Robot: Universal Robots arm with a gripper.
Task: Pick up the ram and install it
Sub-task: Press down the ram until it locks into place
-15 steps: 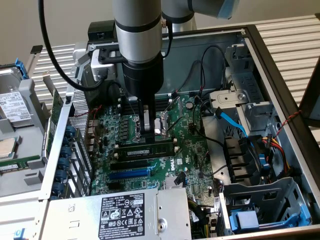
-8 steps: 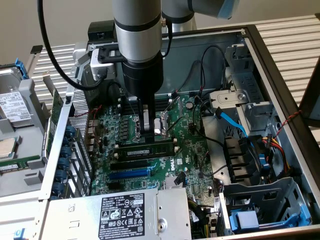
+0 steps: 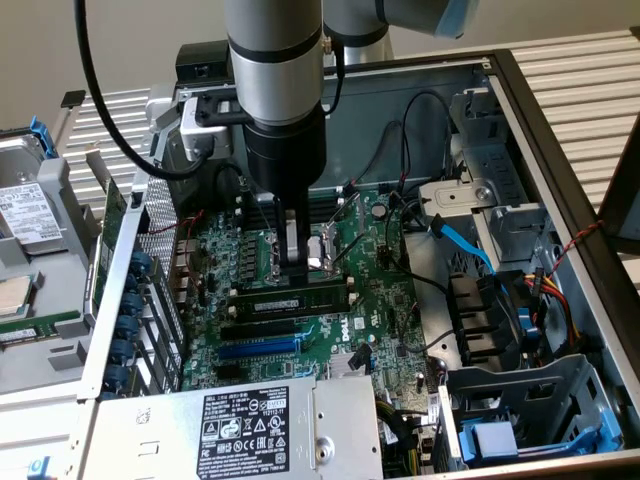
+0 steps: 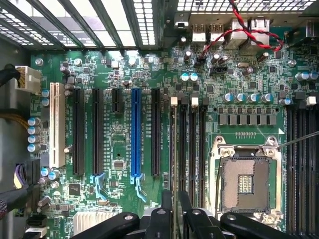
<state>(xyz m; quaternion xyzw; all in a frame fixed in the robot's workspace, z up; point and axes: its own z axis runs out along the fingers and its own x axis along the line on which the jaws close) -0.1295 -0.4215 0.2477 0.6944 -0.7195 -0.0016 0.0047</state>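
The ram (image 3: 295,301) is a dark-green stick with black chips. It stands on edge in a black motherboard slot, just in front of the CPU socket (image 3: 325,250). My gripper (image 3: 293,265) hangs straight above the stick's middle, a little clear of its top edge. In the wrist view the ram (image 4: 173,149) is a thin line running along its slot and passing under my gripper (image 4: 175,196). The two dark fingers (image 4: 166,211) stand a narrow gap apart, open, with nothing between them.
Black slots and a blue slot (image 4: 135,132) lie beside the ram. The power supply (image 3: 250,425) sits at the front. A drive cage (image 3: 520,400) and blue cables (image 3: 465,245) fill the exterior view's right. Red-black wires (image 4: 239,30) cross near the rear ports. Case walls ring the board.
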